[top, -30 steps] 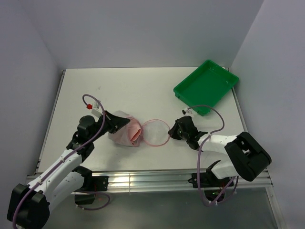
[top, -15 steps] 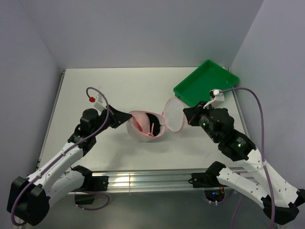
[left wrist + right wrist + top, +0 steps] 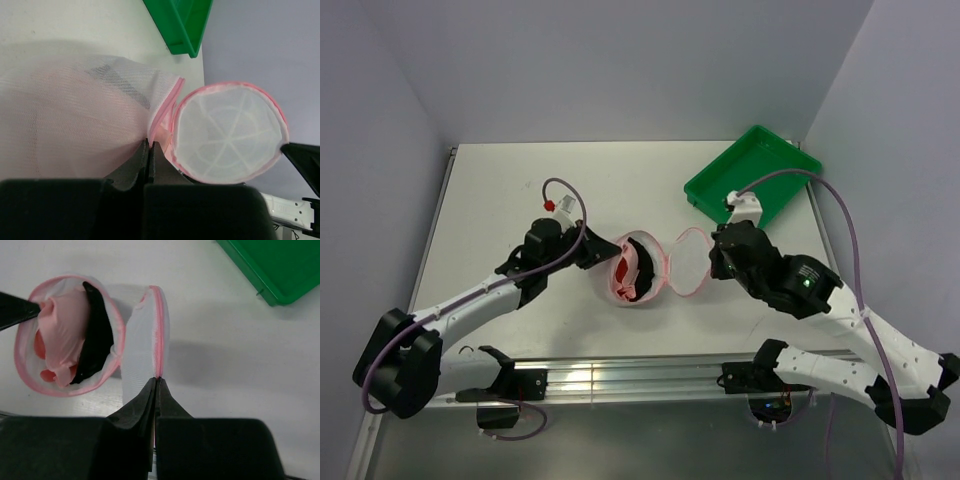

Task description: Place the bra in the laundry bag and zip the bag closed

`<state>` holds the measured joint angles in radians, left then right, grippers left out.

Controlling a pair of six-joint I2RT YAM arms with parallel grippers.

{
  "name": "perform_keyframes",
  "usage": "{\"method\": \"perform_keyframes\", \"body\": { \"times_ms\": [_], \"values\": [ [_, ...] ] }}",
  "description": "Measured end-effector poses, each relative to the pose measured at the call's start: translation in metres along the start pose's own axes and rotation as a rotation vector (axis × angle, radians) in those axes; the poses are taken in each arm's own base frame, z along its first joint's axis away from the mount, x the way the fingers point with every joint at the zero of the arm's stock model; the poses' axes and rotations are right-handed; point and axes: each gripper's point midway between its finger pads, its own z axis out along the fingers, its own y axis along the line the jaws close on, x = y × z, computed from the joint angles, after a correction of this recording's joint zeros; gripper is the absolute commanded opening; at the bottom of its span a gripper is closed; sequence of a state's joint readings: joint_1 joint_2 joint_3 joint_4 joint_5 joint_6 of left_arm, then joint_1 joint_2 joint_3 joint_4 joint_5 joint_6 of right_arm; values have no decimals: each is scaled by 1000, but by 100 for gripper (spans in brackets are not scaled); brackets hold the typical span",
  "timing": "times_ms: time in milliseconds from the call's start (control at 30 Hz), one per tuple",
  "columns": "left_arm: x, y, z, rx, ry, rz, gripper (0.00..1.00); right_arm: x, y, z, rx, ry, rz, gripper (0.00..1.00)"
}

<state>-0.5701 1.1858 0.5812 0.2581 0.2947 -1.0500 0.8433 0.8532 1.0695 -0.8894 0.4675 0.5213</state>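
Note:
The laundry bag (image 3: 660,280) is held up off the table's middle, its mouth open toward the top camera. Its round mesh lid (image 3: 688,262) hangs open to the right. The bra (image 3: 628,270), pink with a black part, sits inside the bag (image 3: 107,365); in the right wrist view the bra (image 3: 60,335) fills the opening. My left gripper (image 3: 605,255) is shut on the bag's pink rim (image 3: 162,117) at its left side. My right gripper (image 3: 713,262) is shut on the lid's pink zip edge (image 3: 157,330).
A green tray (image 3: 752,185) stands at the back right of the white table (image 3: 520,190), just behind the right arm. Grey walls close in the back and both sides. A metal rail runs along the table's near edge.
The bag hung from my left gripper with its lid low beside it. The left gripper has since shifted it right; the right arm swung up from the table and now holds the lid.

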Motion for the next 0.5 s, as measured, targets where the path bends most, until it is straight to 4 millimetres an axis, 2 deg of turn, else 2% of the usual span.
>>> {"method": "perform_keyframes", "body": {
  "times_ms": [67,200,267,300,433,500],
  "values": [
    [-3,-1,7,-1,0,2,0,-2,11,0,-2,19,-38,0],
    [-12,-9,13,11,-16,19,0,-19,60,4,-56,21,-106,2],
    [-16,-12,13,17,-30,28,0,-27,95,14,-92,29,-129,12],
    [-17,-12,14,15,-36,30,0,-30,115,20,-118,34,-138,32],
    [-30,-4,16,23,-66,24,0,-47,194,46,-225,34,-145,62],
    [-34,7,14,19,-78,14,0,-43,215,57,-263,41,-147,62]
  ]
}}
